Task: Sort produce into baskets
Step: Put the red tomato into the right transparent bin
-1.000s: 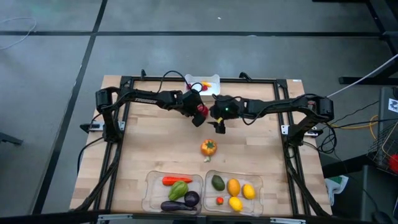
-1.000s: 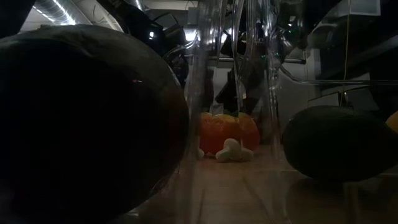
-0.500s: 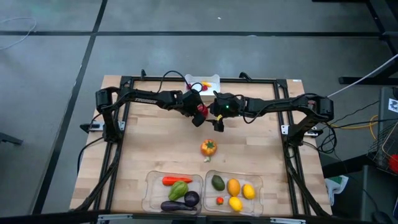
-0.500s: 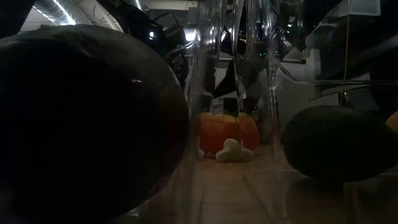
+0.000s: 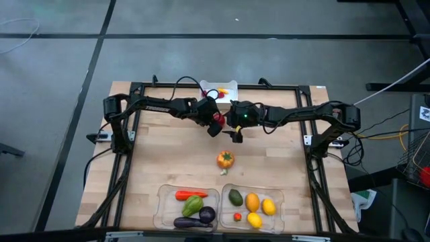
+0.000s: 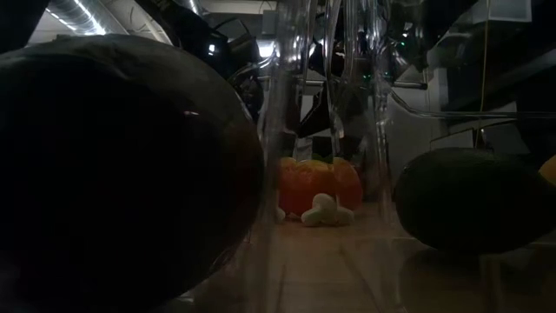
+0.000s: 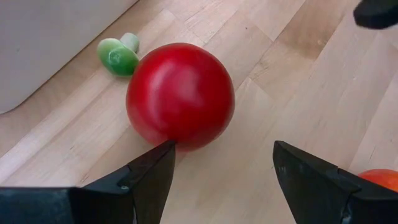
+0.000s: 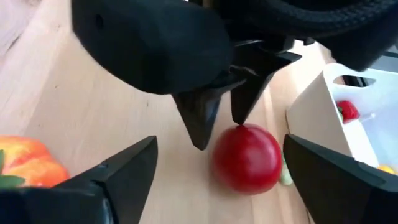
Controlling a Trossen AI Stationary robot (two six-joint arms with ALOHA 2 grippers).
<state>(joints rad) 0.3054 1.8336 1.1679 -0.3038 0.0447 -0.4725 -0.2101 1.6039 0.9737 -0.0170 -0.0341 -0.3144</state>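
apple: red apple (image 7: 180, 93), round, glossy, sitting on the table (image 5: 161, 154) at abt 12 o'clock of table centre, just in front of the white bin (image 5: 220, 91).
left claw: left gripper (image 7: 221, 165) right over the apple; jaws part open, nothing held. In left wrist view one finger tip is at the apple's edge, the other stands clear of it, so the apple is off-centre in the gap.
right claw: right gripper (image 8: 214, 165) close by at 3 o'clock of the apple, facing it; jaws wide, empty.
apple handling (my guess): toy, light, hard smooth shell, prob slippery; a ball, so it'll roll or squirt out if pinched off-centre. Not fragile.
where to grip: across the widest part, fingers on opposite sides, low enough to pass the equator. Left claw needs to shift so the apple sits mid-gap before closing.
near apple: small green piece (image 7: 118, 53) beside it, toward the bin; watch not to knock it.
other loose item: orange pepper (image 5: 225, 159) w/ a tiny white bit (image 5: 224, 171) next to it, 6 o'clock of the apple, well apart.
baskets: left clear tray (image 5: 163, 216) and right clear tray (image 5: 279, 218) at table's 6 o'clock edge, both partly filled; veg in the left one, lemons etc. in the right one.
risk: two claws crowd the same apple, could bump each other.
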